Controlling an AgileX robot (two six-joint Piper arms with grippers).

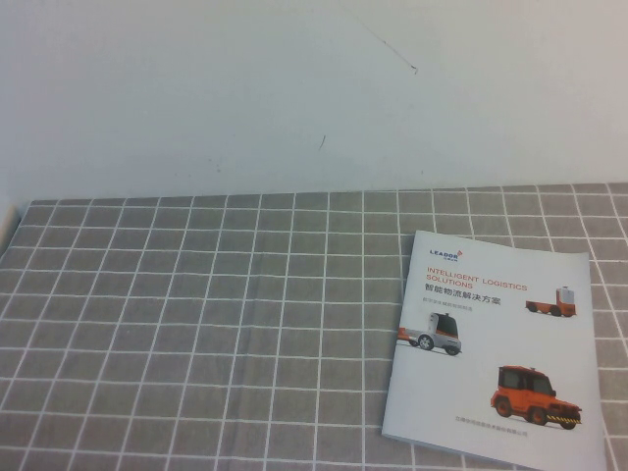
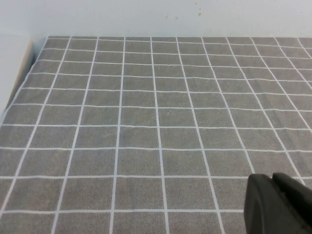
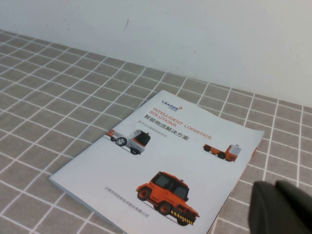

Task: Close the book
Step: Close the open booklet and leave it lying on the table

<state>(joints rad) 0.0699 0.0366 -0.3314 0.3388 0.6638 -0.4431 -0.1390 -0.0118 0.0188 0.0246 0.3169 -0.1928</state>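
We judge this a robot test bench of the laboratory kind. Our grounds are these. A flat table is covered with a grey cloth [image 1: 196,294] gridded in white lines. It is set against a bare white wall [image 1: 294,88] that carries a few scuffs and marks. A closed book [image 1: 496,348], printed "Intelligent Logistics Solutions" and showing orange vehicles, lies on the robot's right. We note two dark machine parts. The left gripper [image 2: 278,204] is above bare cloth, and the right gripper [image 3: 280,207] is near the book.

Smooth paper book [image 1: 496,353], matt cloth [image 1: 196,324]
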